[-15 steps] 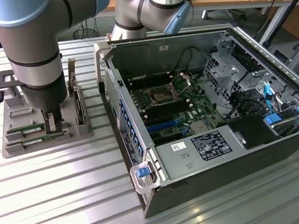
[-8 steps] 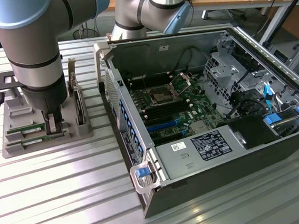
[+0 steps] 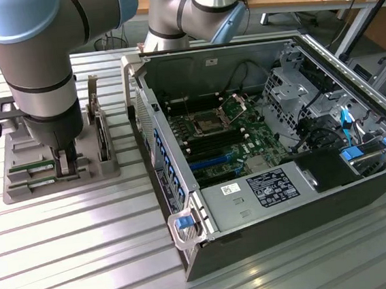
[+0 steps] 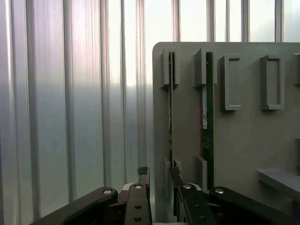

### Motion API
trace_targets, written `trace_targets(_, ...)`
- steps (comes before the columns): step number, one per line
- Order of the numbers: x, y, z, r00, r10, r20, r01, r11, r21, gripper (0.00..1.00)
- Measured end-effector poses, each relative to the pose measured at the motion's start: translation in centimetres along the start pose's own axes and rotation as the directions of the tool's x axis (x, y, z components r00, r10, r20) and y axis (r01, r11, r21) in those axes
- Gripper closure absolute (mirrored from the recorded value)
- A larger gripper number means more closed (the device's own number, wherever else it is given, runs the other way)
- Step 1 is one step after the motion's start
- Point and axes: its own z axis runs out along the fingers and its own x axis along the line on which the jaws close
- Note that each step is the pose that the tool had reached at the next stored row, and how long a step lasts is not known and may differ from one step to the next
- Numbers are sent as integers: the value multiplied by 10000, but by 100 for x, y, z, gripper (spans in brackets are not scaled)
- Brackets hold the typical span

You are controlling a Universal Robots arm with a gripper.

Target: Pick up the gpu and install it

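Pincer [image 3: 65,163]: hangs low over the grey holder [image 3: 20,192] at the exterior view's left, pointing down; in the wrist view the pincer [image 4: 158,172] has its 2 fingers apart with a clear gap and is clamped on nothing
Gpu [image 4: 170,117]: a thin green stick standing on edge in a slot of the holder [image 4: 243,140]; its near end lies in the gap, closer to 1 finger than the other, and it cannot be told whether that finger touches it
Second stick [image 4: 206,108]: on edge in the next slot, just beside the gpu, with a white label
Counter [image 3: 87,250]: ribbed metal, carrying the holder and, beside it, the open computer case [image 3: 258,247] with its motherboard [image 3: 220,142] exposed
Step in hand: judged to be the grasp on the gpu, not yet made
Doing it well: centre the gap on the stick so that both fingers meet its flat faces together, and keep the fingers parallel to the board
Risk: an off-centre close would likely shove the stick against its slot wall or tilt it, and the finger nearer the second stick needs to stay clear of it
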Motion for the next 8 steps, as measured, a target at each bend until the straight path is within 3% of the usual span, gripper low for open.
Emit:
trace_targets(5,-62,205,35,10000,-8,0,8,10000,42,70)
trace_targets(8,-78,282,52,10000,-9,1,9,10000,55,70)
